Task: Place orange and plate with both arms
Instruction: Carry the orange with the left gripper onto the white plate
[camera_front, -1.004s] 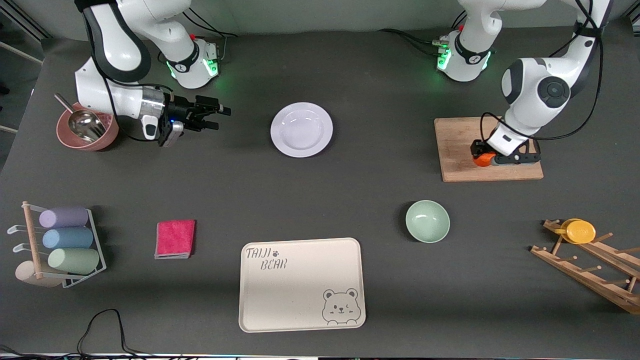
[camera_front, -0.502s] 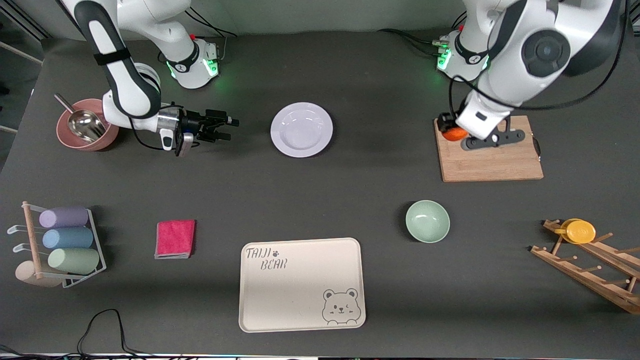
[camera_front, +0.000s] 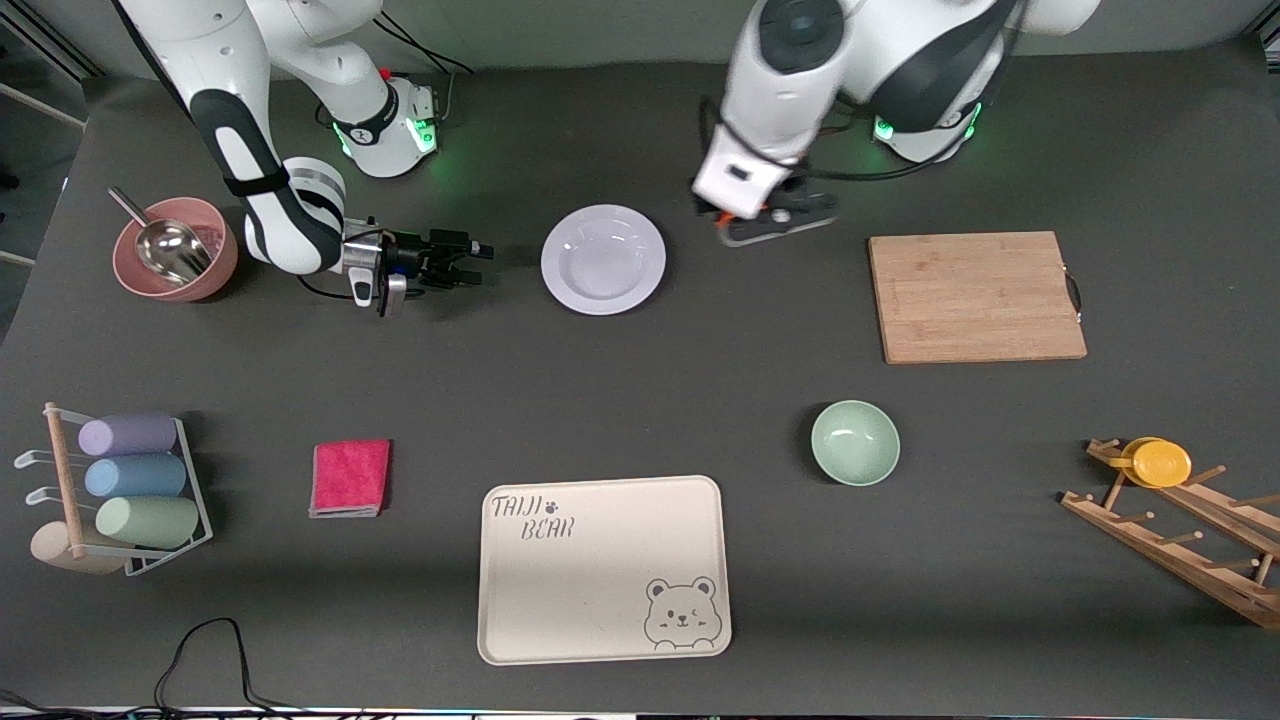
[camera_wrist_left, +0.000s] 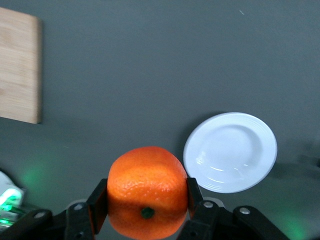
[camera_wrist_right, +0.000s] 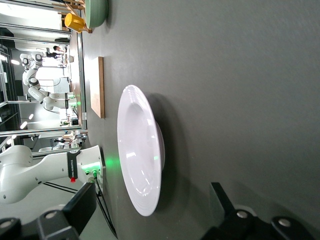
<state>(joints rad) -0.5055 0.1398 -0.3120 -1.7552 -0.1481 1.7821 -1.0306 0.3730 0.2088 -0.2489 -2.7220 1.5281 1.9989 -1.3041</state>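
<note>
at the right arm's end of the table a pink bowl (camera_front: 176, 262) holds a metal scoop (camera_front: 168, 246), and nearer the front camera a wire rack (camera_front: 120, 492) carries four rolled towels beside a folded pink cloth (camera_front: 350, 477). the right arm comes down from its base and bends low, its forearm lying almost level with the table and pointing at the plate (camera_front: 603, 259); the right gripper (camera_front: 470, 264) hangs low over bare table just beside the plate's rim, its jaws apart and holding nothing, and the right wrist view looks between its fingers (camera_wrist_right: 75, 209) straight at the plate's edge. the white plate rests flat on the dark table, midway between the two arm bases. nearer the front camera lies a cream tray (camera_front: 604, 568) with a bear drawing. the left arm reaches from its base across toward the plate, wrist turned downward; the left gripper (camera_front: 768, 216) is over bare table between the plate and the wooden cutting board (camera_front: 975, 296), jaws clamped on the orange (camera_wrist_left: 147, 198), which is lifted off the table with its stem end facing the wrist camera. a pale green bowl (camera_front: 855, 442) sits nearer the front camera than the board, and a wooden peg rack (camera_front: 1180, 535) with a yellow cup (camera_front: 1158, 463) stands at the left arm's end.
</note>
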